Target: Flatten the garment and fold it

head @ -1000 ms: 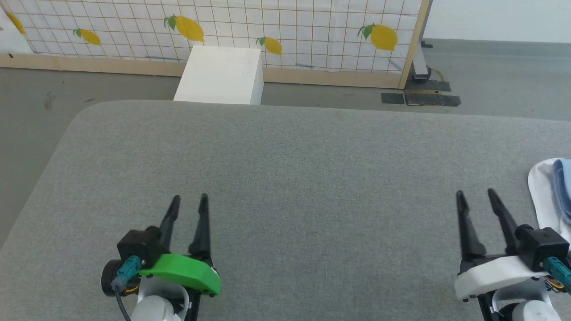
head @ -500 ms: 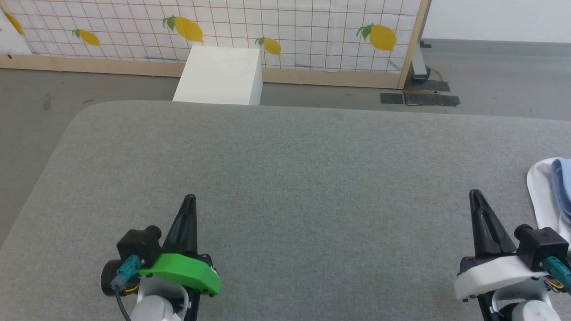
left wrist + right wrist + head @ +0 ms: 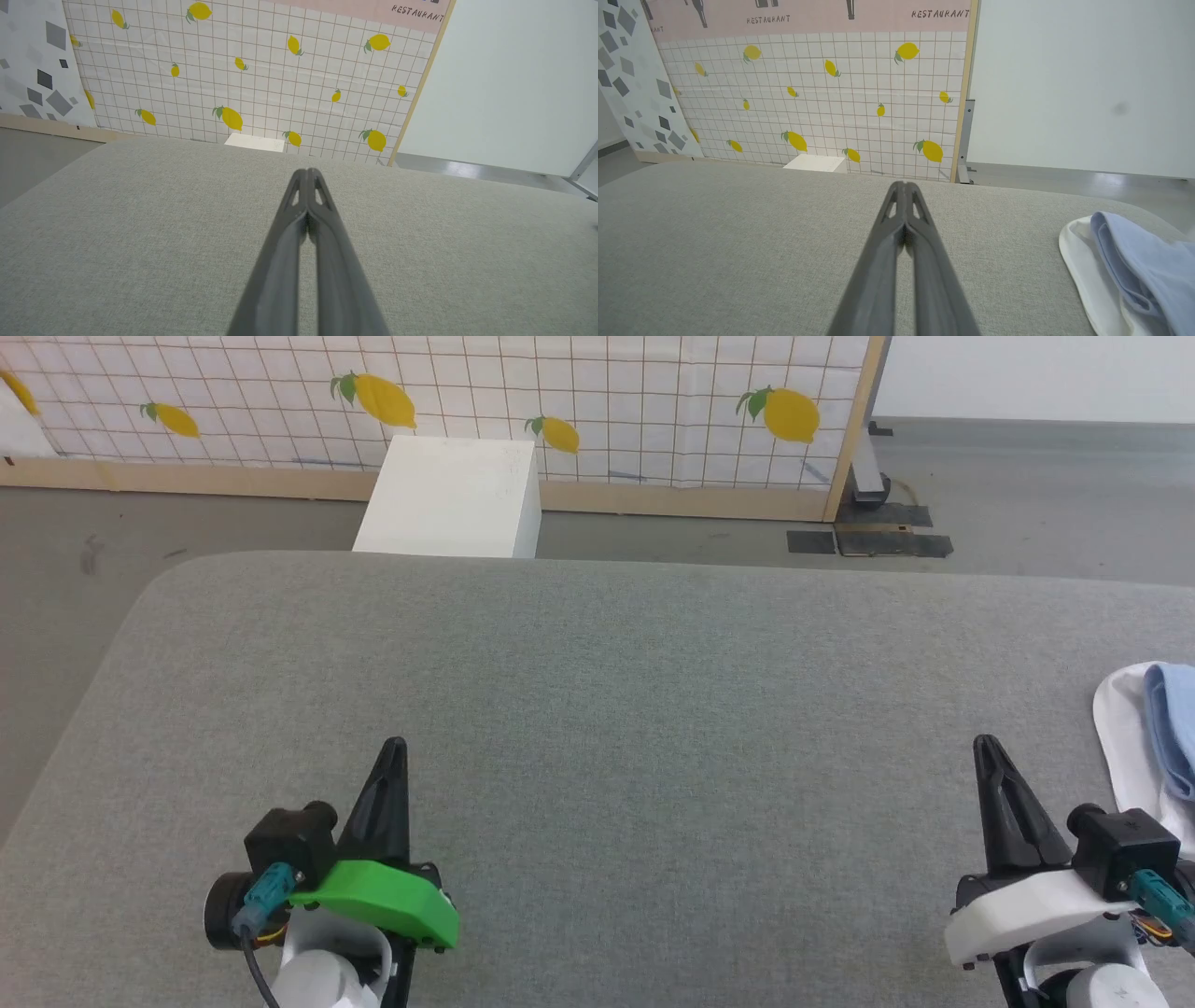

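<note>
My left hand (image 3: 396, 749) sits pinched tight, fingers pressed together and holding nothing, well above the grey tabletop (image 3: 597, 672). My right hand (image 3: 983, 747) is the same, closed and empty. Just right of it, the garment (image 3: 1131, 737) lies bunched at the tabletop's right edge, blue over white, apart from both hands.

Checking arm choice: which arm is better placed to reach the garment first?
Right. The garment lies on the grey surface's right side, close beside the right claw; the left claw is far across from it.
</note>
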